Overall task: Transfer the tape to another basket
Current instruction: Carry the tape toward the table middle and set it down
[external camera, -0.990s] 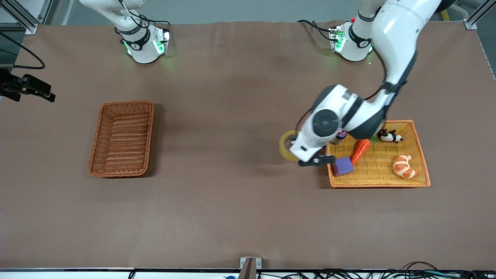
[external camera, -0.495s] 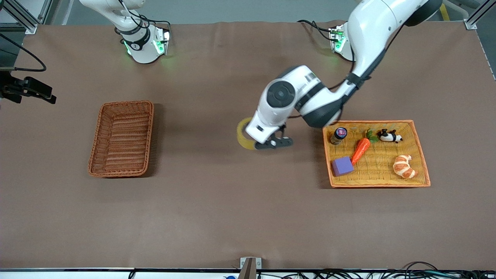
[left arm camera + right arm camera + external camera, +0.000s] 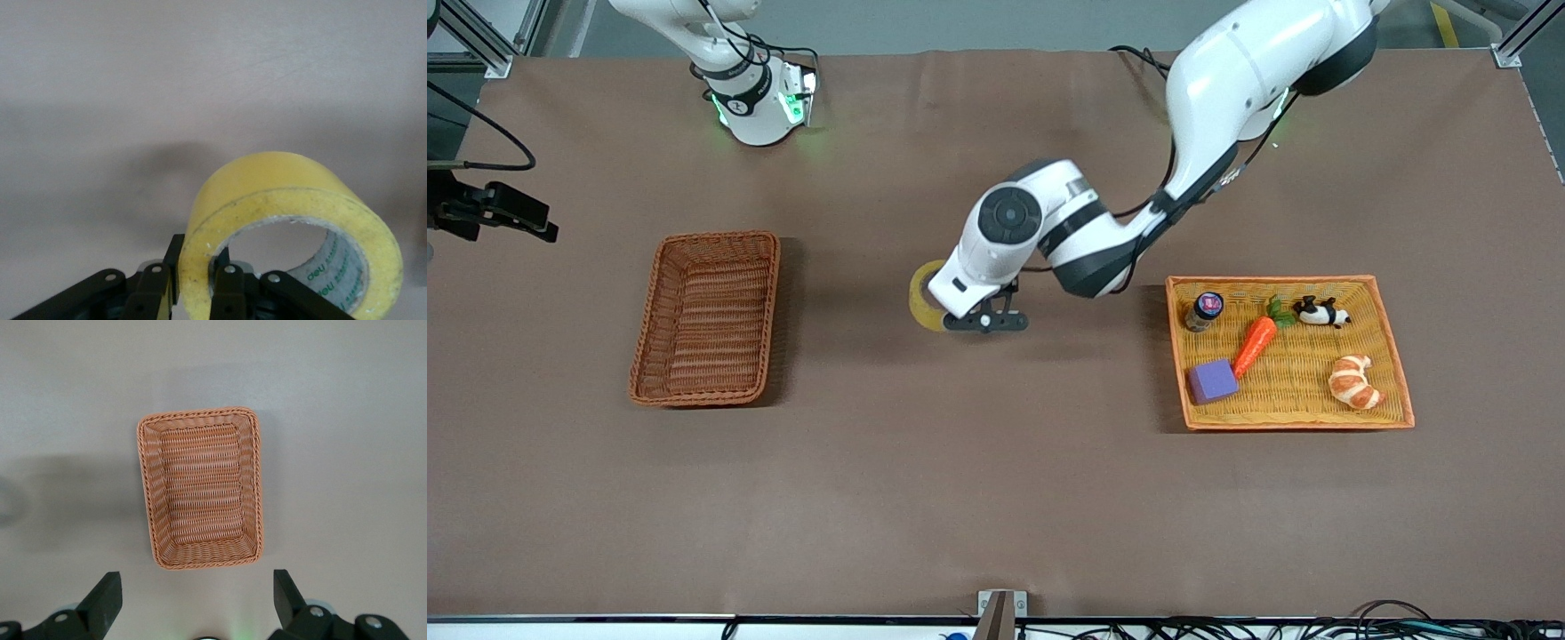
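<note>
Basket (image 3: 706, 318), empty, toward the right arm's end. Tape (image 3: 925, 307) in the air between basket and tray (image 3: 1392, 289) – left gripper (image 3: 985, 318) pinches only its wall, seen from the front and the left wrist, so it may slip. Right gripper (image 3: 197, 603) waits open above the basket

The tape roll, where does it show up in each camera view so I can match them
Front view: the tape hangs over bare table between the basket and the yellow tray, clamped in the left gripper.
Left wrist view: large in the foreground, fingers pinching its wall.
Right wrist view: not in it.
Shared landmark: the basket, in front and right wrist views.
</note>
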Available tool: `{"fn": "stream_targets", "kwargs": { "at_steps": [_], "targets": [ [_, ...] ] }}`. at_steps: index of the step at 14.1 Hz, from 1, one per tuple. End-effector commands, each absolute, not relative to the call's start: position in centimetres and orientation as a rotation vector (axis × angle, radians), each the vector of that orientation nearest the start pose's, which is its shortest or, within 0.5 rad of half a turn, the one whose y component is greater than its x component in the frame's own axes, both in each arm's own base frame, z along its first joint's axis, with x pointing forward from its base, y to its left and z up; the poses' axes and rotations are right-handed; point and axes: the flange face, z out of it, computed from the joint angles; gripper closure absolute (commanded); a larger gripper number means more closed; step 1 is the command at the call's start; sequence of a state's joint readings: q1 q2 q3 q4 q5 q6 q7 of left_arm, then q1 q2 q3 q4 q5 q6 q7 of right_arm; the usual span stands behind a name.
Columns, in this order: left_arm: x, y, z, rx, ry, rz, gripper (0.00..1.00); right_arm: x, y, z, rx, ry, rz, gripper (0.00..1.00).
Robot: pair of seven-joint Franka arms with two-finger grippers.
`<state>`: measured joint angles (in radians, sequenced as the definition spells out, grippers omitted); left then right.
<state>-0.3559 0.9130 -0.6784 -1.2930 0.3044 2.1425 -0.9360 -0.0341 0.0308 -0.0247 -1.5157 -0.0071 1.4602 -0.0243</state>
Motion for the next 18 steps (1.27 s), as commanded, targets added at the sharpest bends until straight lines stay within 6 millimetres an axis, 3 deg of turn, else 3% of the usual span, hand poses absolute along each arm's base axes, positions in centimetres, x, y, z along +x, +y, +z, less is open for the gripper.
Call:
{"fn": "stream_targets", "kwargs": {
  "at_steps": [1, 4, 5, 8, 10, 11, 13, 16, 17, 18],
  "targets": [
    [52.0, -56.5, 25.8, -3.395, 0.091, 0.189, 0.89, 55.2, -3.5, 62.3, -3.127, 0.057, 0.129, 0.0],
    [52.3, -56.2, 23.5, -3.399, 0.065, 0.189, 0.86, 55.5, -3.7, 62.0, -3.129, 0.062, 0.136, 0.0],
    [52.1, -56.2, 23.1, -3.396, 0.069, 0.197, 0.78, 55.5, -3.7, 62.0, -3.128, 0.062, 0.136, 0.0],
    [51.7, -56.2, 22.6, -3.387, 0.078, 0.211, 0.58, 55.6, -3.7, 61.8, -3.127, 0.055, 0.141, 0.0],
    [51.6, -56.3, 23.7, -3.388, 0.065, 0.203, 0.57, 56.0, -3.7, 60.9, -3.125, 0.05, 0.165, 0.0],
    [51.8, -56.1, 24.6, -3.386, 0.061, 0.197, 0.55, 56.1, -3.7, 60.9, -3.125, 0.05, 0.165, 0.0],
    [52.7, -54.7, 27.6, -3.36, 0.049, 0.195, 0.4, 56.1, -3.4, 60.9, -3.12, 0.068, 0.164, 0.0],
    [53.0, -51.2, 34.9, -3.221, 0.064, 0.224, 0.29, 56.3, -1.7, 60.3, -3.046, 0.041, 0.176, 0.0],
    [53.1, -49.8, 37.2, -3.173, 0.064, 0.215, 0.2, 56.7, -0.4, 59.7, -3.044, 0.014, 0.186, 0.0],
    [53.7, -48.2, 39.6, -3.129, 0.056, 0.144, 0.0, 57.2, 1.0, 59.1, -3.047, -0.015, 0.166, 0.0]
  ]
}}
